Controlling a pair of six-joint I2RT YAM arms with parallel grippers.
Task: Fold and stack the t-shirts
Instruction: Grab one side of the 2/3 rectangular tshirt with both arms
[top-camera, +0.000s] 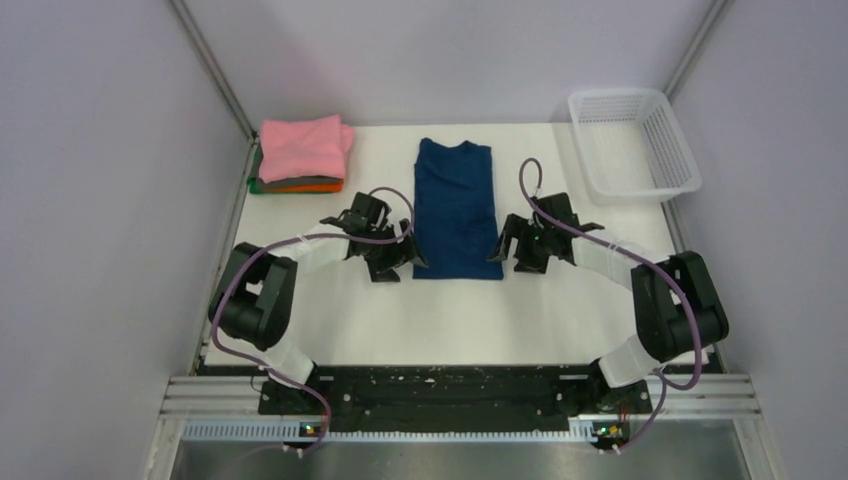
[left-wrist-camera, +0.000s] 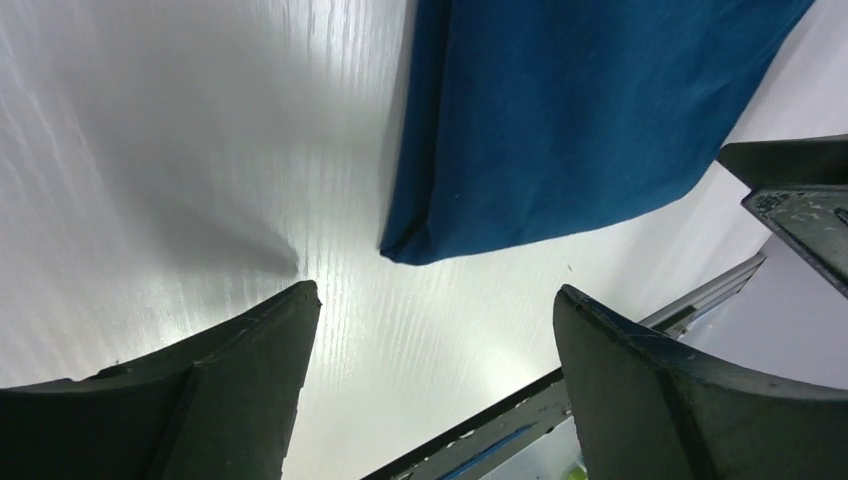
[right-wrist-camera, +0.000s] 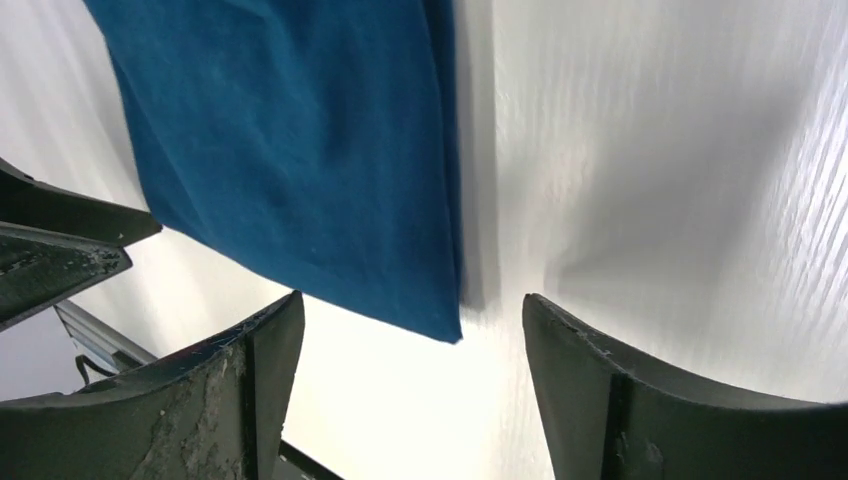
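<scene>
navy t-shirt (top-camera: 455, 208) lies between left fingers (left-wrist-camera: 225, 400) and right fingers (right-wrist-camera: 205, 400), both pairs apart.

Light fell evenly and softly from above in the overhead view. The white counter (top-camera: 450, 320) was bright without washing out, and the arms threw only faint, short shadows. That picture was slightly soft. In the wrist views a pale glare streaked the counter's ribbed surface. The navy t-shirt (left-wrist-camera: 580, 120) cast a narrow dark shadow along its folded edge. The fingers (right-wrist-camera: 640, 400) of the right gripper (right-wrist-camera: 412, 297) stood dark, close and a little blurred.
</scene>
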